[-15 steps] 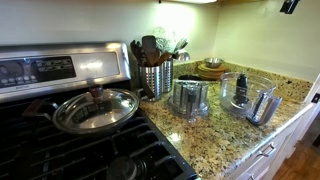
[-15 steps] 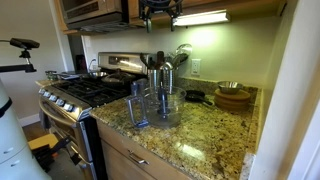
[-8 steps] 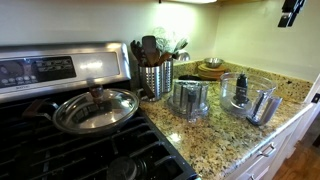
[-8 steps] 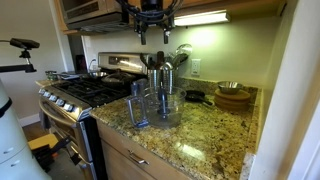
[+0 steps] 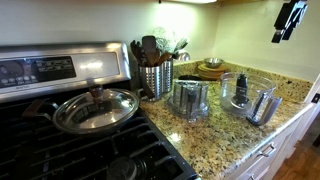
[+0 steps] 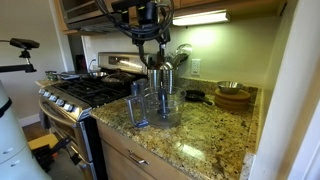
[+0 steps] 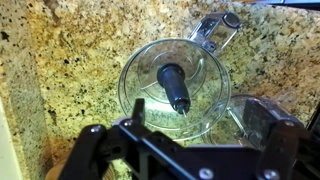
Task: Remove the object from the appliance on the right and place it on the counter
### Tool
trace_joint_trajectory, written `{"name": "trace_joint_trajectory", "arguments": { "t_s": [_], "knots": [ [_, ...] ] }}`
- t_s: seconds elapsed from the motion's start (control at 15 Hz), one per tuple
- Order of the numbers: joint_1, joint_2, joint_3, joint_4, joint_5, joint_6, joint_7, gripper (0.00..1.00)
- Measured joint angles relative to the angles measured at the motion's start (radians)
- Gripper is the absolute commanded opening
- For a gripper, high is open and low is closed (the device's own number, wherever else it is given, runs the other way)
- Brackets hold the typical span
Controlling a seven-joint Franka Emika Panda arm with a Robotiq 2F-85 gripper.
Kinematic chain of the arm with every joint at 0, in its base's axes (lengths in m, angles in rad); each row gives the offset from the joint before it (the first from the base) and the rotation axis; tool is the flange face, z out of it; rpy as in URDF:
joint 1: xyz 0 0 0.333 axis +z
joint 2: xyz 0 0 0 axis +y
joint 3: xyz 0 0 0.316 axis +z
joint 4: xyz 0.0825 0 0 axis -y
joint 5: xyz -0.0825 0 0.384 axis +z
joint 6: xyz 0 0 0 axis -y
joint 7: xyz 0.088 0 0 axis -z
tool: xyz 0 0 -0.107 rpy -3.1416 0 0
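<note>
Lowest in the wrist view, the gripper (image 7: 188, 140) is seen with its jaws spread wide and nothing held. Just beneath it the clear processor bowl (image 7: 135, 85) is looked into from above, with the black blade spindle (image 7: 176, 88) standing upright at its centre. This view shows the inside.

In an exterior view the gripper (image 6: 150, 45) is caught high above the bowl, well apart from it.

A speckled granite counter (image 5: 215, 125) is set beside a gas range (image 5: 60, 145).

Counted: two clear vessels, the bowl at right (image 5: 240, 92) and a second vessel (image 5: 190, 97); one lidded pan (image 5: 95, 108); two utensil crocks (image 5: 155, 78); and a metal bowl on stacked round wooden boards (image 5: 210, 68) farthest back.
</note>
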Motion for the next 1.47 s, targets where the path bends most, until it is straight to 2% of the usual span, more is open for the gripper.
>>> {"name": "trace_joint_trajectory", "arguments": {
  "t_s": [0.6, 1.13, 1.47],
  "knots": [
    [0.000, 0.013, 0.017, -0.109, 0.000, 0.125, 0.011, 1.00],
    [0.001, 0.020, 0.020, -0.111, 0.002, 0.131, 0.011, 1.00],
    [0.003, 0.076, 0.042, -0.103, 0.010, 0.195, 0.031, 1.00]
  ]
}}
